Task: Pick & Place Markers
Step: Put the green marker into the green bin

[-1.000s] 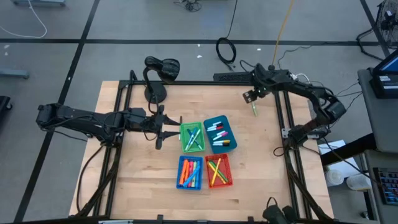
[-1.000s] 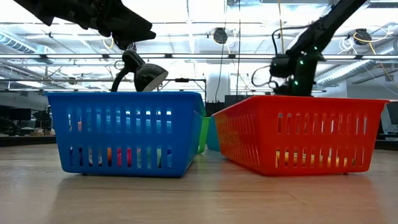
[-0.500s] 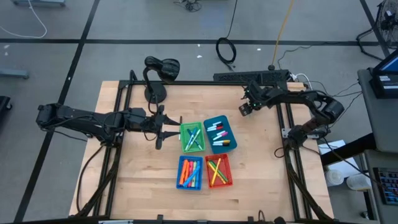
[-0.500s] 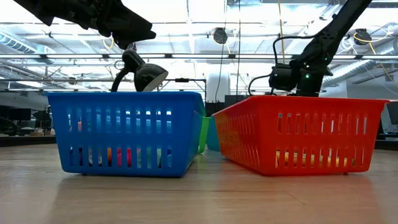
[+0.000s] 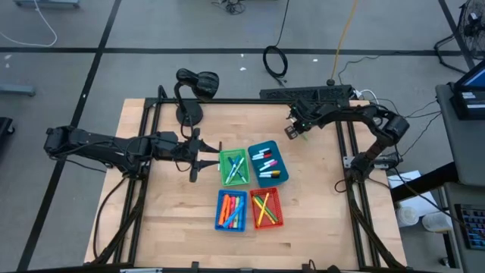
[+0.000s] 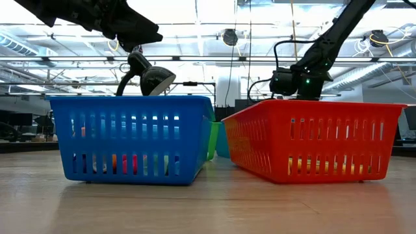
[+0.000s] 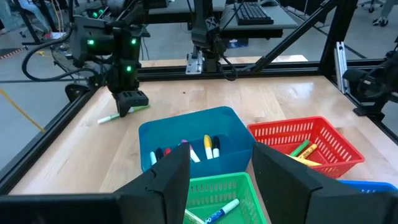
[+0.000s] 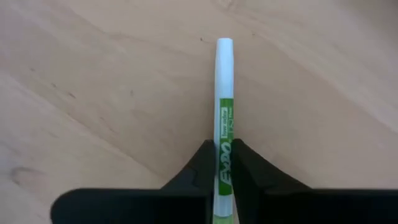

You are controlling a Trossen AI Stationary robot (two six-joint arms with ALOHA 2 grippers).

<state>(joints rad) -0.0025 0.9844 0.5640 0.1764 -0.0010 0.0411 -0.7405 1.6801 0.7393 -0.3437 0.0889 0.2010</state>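
Note:
A white marker with a green label (image 8: 224,93) lies level on the bare wood at the table's far right, left of the frame rail, and my right gripper (image 5: 292,130) is shut on it; the left wrist view shows that gripper (image 7: 129,104) standing over the marker (image 7: 107,118). Other markers lie in the green bin (image 5: 234,167), teal bin (image 5: 267,163), blue bin (image 5: 232,210) and red bin (image 5: 266,208) at mid table. My left gripper (image 5: 198,154) hovers open just left of the green bin, with nothing between its fingers. My right gripper pinches the marker's green-labelled barrel (image 8: 224,146) between its two fingers, which come from above and point down. The white end (image 8: 224,46) sticks out past the fingers. The marker stays level at the tabletop; whether it is lifted clear I cannot tell.
A black desk lamp (image 5: 191,91) stands at the far edge, left of centre. Black frame rails (image 5: 345,152) run along the table's sides. Bare wood lies between the right gripper and the teal bin, and along the near edge.
My right gripper has moved down and toward the table's left, over the green marker, and has shut on it. The left arm has kept still.

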